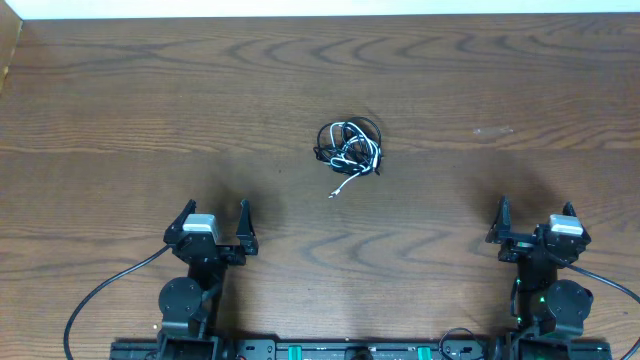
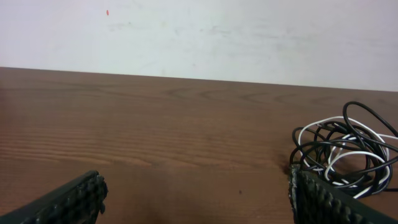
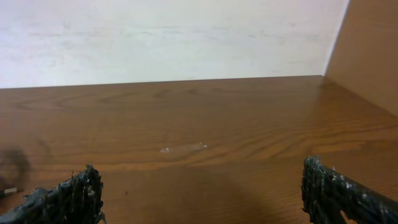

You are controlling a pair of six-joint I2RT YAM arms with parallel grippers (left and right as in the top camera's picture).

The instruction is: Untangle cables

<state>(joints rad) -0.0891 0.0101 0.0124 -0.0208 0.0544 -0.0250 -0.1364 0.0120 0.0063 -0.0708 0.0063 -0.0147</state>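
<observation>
On my left, the left end effector (image 1: 216, 212) hovers over the dark brown wood-grain tabletop (image 1: 120, 100) with its jaws spread wide and nothing between them. In its wrist view, the black studded rubber fingers (image 2: 74, 200) are cut off by the bottom of the frame. Behind them a pale, scuffed wall (image 2: 217, 31) carries a tiny red speck (image 2: 107, 12).

Near the middle of the tabletop, toward the far edge and well apart from both arms, lies the small knotted bundle of thin black and white cables (image 1: 349, 148). The cords are glossy and round, and they loop over each other. One white cord trails toward me and ends in a small plug (image 1: 333, 194). From the left wrist, the bundle (image 2: 345, 149) is partly hidden by the right-hand finger and clipped by the frame edge, so I cannot trace single strands.

On my right, the right end effector (image 1: 536, 212) is also fully spread and holds nothing. Its rough black fingers (image 3: 65, 198) frame bare wood with a faint pale smear (image 3: 183, 148). A plain brown side panel (image 3: 367, 43) stands at the far right. A blurred dark shape (image 3: 12, 165) at the left edge of that view is too soft to identify.
</observation>
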